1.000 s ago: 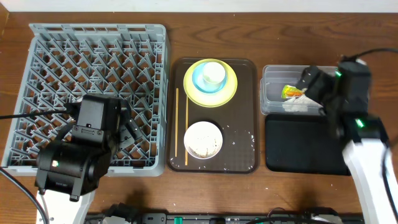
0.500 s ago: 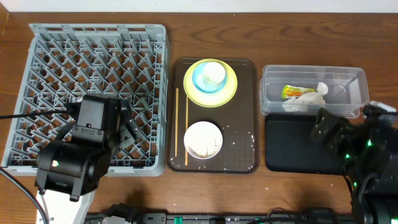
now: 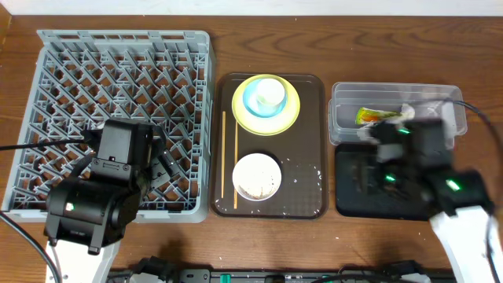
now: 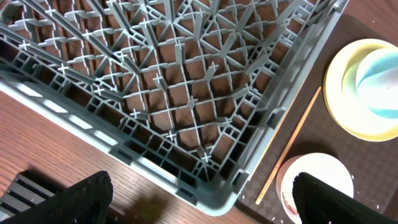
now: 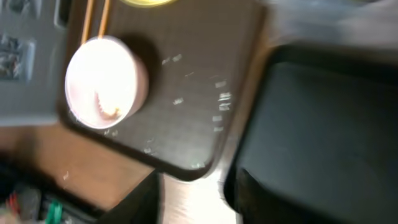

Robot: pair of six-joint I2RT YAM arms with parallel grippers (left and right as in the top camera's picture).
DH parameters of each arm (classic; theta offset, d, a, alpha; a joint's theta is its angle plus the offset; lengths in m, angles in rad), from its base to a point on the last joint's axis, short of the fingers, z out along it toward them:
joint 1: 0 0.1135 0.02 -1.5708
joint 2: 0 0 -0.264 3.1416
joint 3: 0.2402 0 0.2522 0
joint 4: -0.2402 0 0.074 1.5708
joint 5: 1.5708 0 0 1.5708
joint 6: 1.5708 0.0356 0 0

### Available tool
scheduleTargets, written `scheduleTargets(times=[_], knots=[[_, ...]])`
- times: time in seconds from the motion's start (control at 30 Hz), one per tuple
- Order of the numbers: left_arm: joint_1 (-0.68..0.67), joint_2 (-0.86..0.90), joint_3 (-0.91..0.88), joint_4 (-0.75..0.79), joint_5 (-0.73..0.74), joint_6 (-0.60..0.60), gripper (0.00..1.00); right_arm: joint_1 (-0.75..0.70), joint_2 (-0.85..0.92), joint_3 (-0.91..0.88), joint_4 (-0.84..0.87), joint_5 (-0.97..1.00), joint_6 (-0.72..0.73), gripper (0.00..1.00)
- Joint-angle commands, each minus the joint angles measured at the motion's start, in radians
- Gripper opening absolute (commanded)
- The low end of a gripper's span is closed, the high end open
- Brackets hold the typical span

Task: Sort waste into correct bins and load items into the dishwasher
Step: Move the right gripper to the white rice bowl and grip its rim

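The grey dishwasher rack fills the left of the table, and my left gripper hangs open over its front right corner, holding nothing. On the brown serving tray lie a yellow plate carrying a light blue cup with a white cup in it, two chopsticks and a white bowl. Rice crumbs dot the tray. The clear tub holds the snack wrapper and the napkin. My blurred right gripper is over the black tray's left edge, jaws apart and empty.
The brown serving tray sits between the rack and the two bins. In the right wrist view the bowl holds a little food residue. A strip of bare wood runs between the serving tray and the black tray.
The right arm left the clear tub, swung toward the front, and now sits blurred over the black tray, its jaws narrower. The left arm has not moved.
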Motion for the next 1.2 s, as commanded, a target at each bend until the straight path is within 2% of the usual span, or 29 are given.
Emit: scheduleTargets(times=[0.0,0.03,0.1,0.23,0.47,0.57,0.8,0.93,1.07,1.1,1.13,1.17], knots=[[0.006,-0.001,0.005,-0.001,-0.009,0.005,0.93,0.18,0.126,0.006,0.079,-0.042,0.05,0.12],[0.006,-0.001,0.005,-0.001,-0.009,0.005,0.94,0.236,0.162,0.006,0.121,-0.021,0.082,0.01],[0.006,-0.001,0.005,-0.001,-0.009,0.005,0.93,0.336,0.231,0.006,0.209,0.045,0.137,0.01],[0.006,-0.001,0.005,-0.001,-0.009,0.005,0.94,0.49,0.36,0.006,0.352,0.165,0.151,0.01],[0.006,-0.001,0.005,-0.001,-0.009,0.005,0.93,0.643,0.534,0.006,0.503,0.341,0.151,0.01],[0.006,-0.001,0.005,-0.001,-0.009,0.005,0.93,0.685,0.59,0.006,0.489,0.507,0.168,0.01],[0.006,-0.001,0.005,-0.001,-0.009,0.005,0.94,0.677,0.585,0.006,0.346,0.843,0.248,0.02],[0.006,-0.001,0.005,-0.001,-0.009,0.005,0.94,0.665,0.572,0.011,0.335,0.86,0.248,0.05],[0.006,0.0,0.005,-0.001,-0.009,0.005,0.94,0.665,0.521,0.039,0.333,0.807,0.248,0.01],[0.006,-0.001,0.005,-0.001,-0.009,0.005,0.94,0.665,0.501,0.051,0.333,0.789,0.248,0.02],[0.006,-0.001,0.005,-0.001,-0.009,0.005,0.94,0.664,0.48,0.064,0.334,0.769,0.248,0.08],[0.006,-0.001,0.005,-0.001,-0.009,0.005,0.93,0.663,0.452,0.08,0.334,0.738,0.247,0.22]])
